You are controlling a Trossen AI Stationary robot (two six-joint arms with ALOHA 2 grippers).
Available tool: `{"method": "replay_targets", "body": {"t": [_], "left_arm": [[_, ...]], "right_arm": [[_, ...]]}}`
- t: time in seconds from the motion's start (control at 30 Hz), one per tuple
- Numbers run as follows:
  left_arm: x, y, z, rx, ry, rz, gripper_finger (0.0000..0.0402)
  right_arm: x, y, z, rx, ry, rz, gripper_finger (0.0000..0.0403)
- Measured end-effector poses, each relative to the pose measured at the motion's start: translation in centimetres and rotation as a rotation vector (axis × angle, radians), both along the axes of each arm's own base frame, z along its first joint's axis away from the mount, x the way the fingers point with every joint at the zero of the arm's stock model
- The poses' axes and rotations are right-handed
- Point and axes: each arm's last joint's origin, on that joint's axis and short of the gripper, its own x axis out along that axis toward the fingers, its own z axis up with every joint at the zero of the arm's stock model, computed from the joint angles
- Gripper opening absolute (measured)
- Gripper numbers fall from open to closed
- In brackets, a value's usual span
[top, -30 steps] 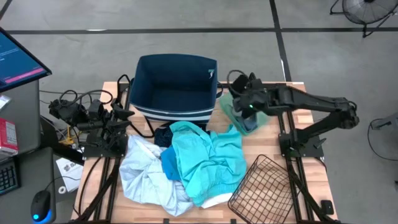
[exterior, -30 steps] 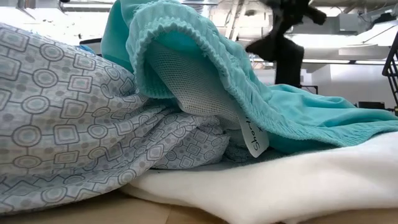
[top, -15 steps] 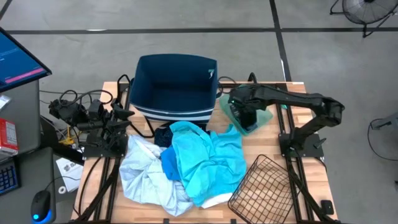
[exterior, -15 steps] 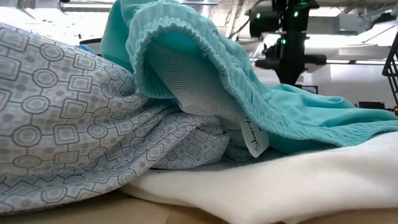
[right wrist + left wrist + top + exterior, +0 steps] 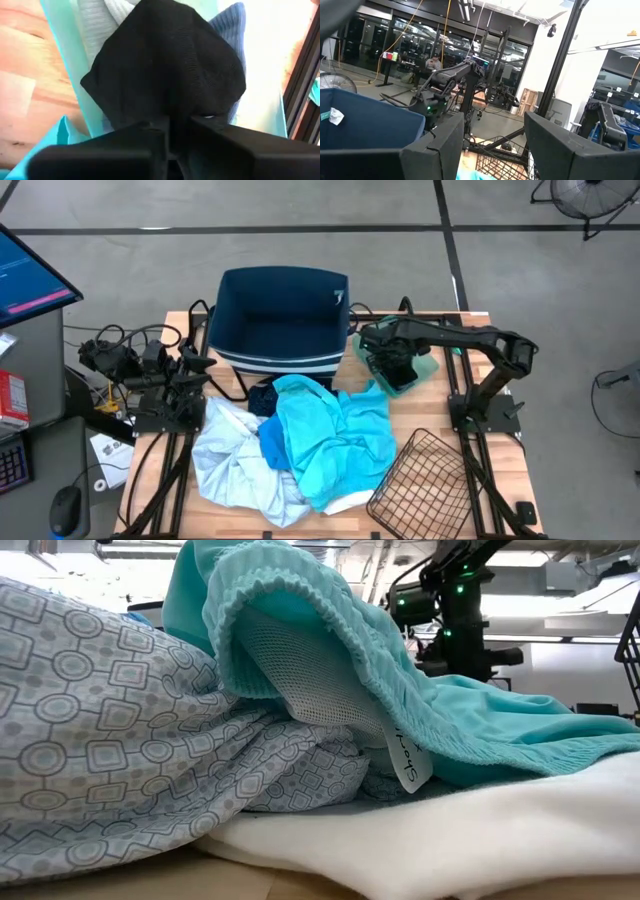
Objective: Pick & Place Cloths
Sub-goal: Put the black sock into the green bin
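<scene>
My right gripper (image 5: 172,131) is pinched on the black cloth (image 5: 165,70), bunched into a peak atop the small pile near the table's (image 5: 475,375) far right edge, beside the navy bin (image 5: 282,320). The pinch looks shallow; lifting fast could let it slip free, or drag the cloths beneath along. My left gripper (image 5: 490,150), spread apart, waits at the left edge.

matt black knit cloth (image 5: 165,70), wood table (image 5: 25,75).
</scene>
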Motion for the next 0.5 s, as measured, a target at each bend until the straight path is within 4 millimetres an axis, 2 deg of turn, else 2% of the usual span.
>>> {"method": "replay_targets", "body": {"t": [0.2, 0.33, 0.43, 0.5], "left_arm": [[0.0, 0.0, 0.0, 0.004, 0.0, 0.001, 0.0191], [0.0, 0.0, 0.0, 0.005, 0.0, 0.001, 0.0191], [0.0, 0.0, 0.0, 0.005, 0.0, 0.001, 0.0191], [0.0, 0.0, 0.0, 0.005, 0.0, 0.001, 0.0191]], "right_arm": [[-1.3, 0.0, 4.0, -0.07, -0.041, 0.016, 0.0134], [-2.3, 0.2, 7.1, -0.107, -0.135, 0.045, 0.0185], [-2.9, 1.0, 9.0, -0.083, -0.224, 0.114, 0.0185], [-3.2, 1.6, 9.7, -0.046, -0.278, 0.152, 0.0148]]}}
